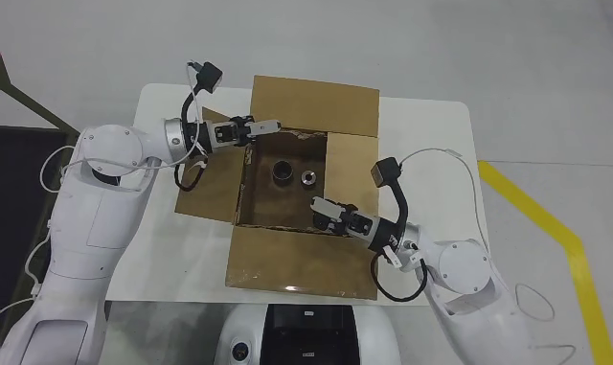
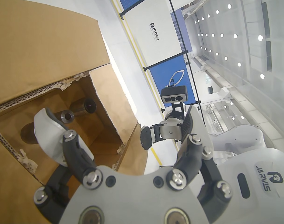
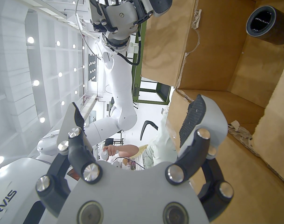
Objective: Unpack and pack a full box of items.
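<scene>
When the station was inspected, the cardboard box (image 1: 316, 102) stood open on the white counter (image 1: 431, 154), its four flaps folded outward. On the box floor, towards the side away from the robot, a larger metal cylinder (image 1: 282, 171) stood on end, bore upward, with a smaller metal cylinder (image 1: 307, 178) just beside it. The left claw (image 1: 268, 125) was held over the box's far left corner, its fingers spread wide and gripping nothing. The right claw (image 1: 324, 212) was held above the box's near right rim, likewise spread and empty. Both cylinders were between the two claws as seen from above, and neither claw touched a cylinder. Torn edging (image 2: 67, 83) was noted along the box's inner corners, where the flaps met the walls
</scene>
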Available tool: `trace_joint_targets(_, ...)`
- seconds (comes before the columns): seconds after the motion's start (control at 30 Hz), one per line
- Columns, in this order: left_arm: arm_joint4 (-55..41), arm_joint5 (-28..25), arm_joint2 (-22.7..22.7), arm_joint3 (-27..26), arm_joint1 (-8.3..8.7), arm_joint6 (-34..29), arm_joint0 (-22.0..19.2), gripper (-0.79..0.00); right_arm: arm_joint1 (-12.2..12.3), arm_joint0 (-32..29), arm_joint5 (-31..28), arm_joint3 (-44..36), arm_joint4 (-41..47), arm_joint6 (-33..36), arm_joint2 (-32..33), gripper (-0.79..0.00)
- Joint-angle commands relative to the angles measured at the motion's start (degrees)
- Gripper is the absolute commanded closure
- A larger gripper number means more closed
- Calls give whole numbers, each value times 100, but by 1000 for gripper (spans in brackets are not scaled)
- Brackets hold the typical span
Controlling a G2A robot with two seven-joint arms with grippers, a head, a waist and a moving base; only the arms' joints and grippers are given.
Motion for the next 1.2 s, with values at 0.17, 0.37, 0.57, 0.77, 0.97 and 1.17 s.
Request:
trace_joint_targets(0.17,137,101,120,-159,-4,189,90,-785,16,-10,182,-63,-81,-81,-58,-785)
trace_joint_targets(0.37,396,349,524,-373,-49,317,-150,-785,89,-300,273,-377,-194,14,107,-785)
trace_joint_targets(0.57,700,658,1101,-406,-135,478,-508,-785,162,-697,178,-666,-221,-13,362,-785)
trace_joint_targets(0.77,859,914,1680,-305,-252,584,-927,-785,222,-993,-3,-710,143,316,489,-785)
trace_joint_targets(0.97,941,1020,2262,-152,-388,814,-1106,-785,289,-1189,-222,-801,422,679,666,-785)
trace_joint_targets(1.17,1055,1018,2665,248,-505,1017,-1225,-785,342,-1267,-297,-859,550,907,726,-785)
